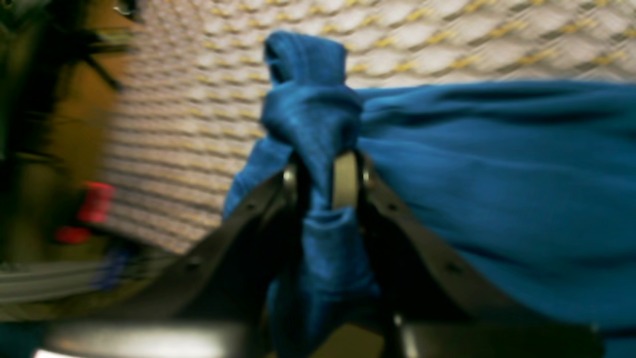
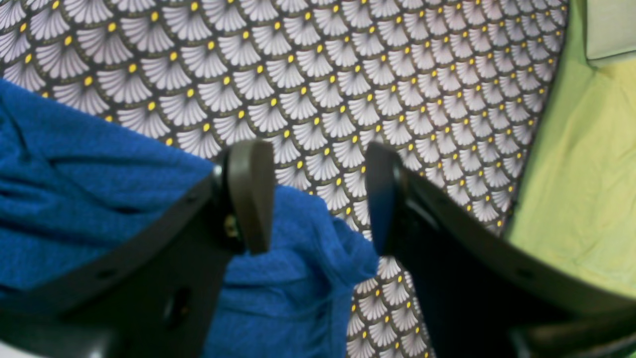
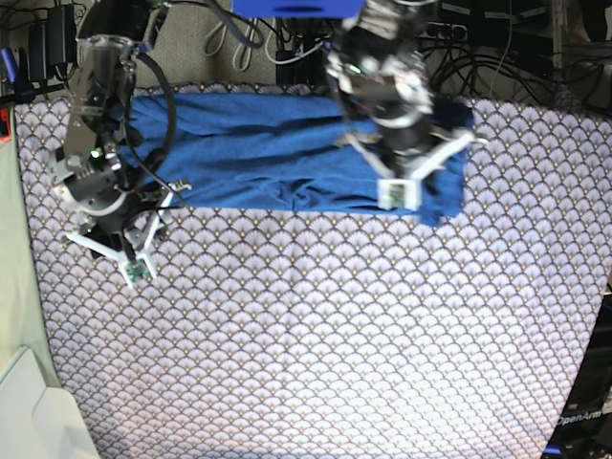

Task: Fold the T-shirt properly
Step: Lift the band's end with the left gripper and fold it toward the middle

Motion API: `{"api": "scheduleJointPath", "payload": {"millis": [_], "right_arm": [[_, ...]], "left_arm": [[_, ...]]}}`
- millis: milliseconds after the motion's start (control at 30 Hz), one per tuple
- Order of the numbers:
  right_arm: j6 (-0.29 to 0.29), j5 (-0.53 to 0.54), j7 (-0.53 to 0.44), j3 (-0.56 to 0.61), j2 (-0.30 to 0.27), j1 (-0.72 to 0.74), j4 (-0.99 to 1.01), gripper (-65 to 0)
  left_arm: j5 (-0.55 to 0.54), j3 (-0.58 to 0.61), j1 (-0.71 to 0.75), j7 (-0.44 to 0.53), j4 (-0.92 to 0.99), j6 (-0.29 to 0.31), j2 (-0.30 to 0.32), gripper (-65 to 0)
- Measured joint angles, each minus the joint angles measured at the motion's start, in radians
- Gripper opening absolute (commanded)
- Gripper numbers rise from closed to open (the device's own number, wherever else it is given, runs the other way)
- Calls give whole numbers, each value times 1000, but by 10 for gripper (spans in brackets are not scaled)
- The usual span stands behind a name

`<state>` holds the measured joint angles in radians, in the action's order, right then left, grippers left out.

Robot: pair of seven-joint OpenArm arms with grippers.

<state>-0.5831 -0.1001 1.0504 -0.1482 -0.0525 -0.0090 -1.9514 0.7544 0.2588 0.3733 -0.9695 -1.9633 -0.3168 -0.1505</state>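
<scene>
In the base view we see the T-shirt (image 3: 277, 153) lying as a long blue band across the upper part of the frame, on the scallop-patterned tablecloth (image 3: 316, 335) that covers the surface. The cloth is rumpled, with long folds running left to right, and its right end hangs down a little lower than the rest.

Our left gripper (image 3: 400, 191) sits over the right end of that band, upper right of centre. From the left wrist view — blurred as it is — we can make out the left gripper (image 1: 320, 174) with its jaws clenched on a bunched-up wad of the T-shirt (image 1: 497, 199): the blue fabric is squeezed between the two pads, pokes up above them in a knot and trails down below them, while the rest of the shirt spreads away to the right of the frame.

Our right gripper (image 3: 122, 247) is at the left of the base view, just below the shirt's left end. In the right wrist view the right gripper (image 2: 318, 199) has its jaws spread apart and grasping nothing — the tablecloth (image 2: 348, 74) shows plainly in the gap between them. An edge of the T-shirt (image 2: 99, 189) fills the left of that frame and runs under the left-hand pad, ending in a small fold near the right-hand one. A pale green cloth (image 2: 586, 174) lies along the right edge.
</scene>
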Motion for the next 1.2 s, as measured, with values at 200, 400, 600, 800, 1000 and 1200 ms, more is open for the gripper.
{"api": "scheduleJointPath", "payload": {"millis": [200,400,600,800,1000,1200], "right_arm": [[0,0,0,0,0,-2,0,-348],[0,-1,1,0,-3,-3,0,-348],[0,0,0,0,-2,-3,0,-348],[0,0,0,0,-2,-2,0,-348],[0,-1,0,0,-3,-3,0,-348],[0,0,0,0,-2,-3,0,-348]], "left_arm": [[0,135,-24,0,112,-106,3,-647],[-86,152,-36,4,143,-98,11,-647],[-200,162,-53,5,145,-82,14,-647],[-365,162,-57,8,142,-84,14,-647],[-559,163,-84,10,58,-92,21,-648],[-603,162,-134,5,38,-98,41,-648]]}}
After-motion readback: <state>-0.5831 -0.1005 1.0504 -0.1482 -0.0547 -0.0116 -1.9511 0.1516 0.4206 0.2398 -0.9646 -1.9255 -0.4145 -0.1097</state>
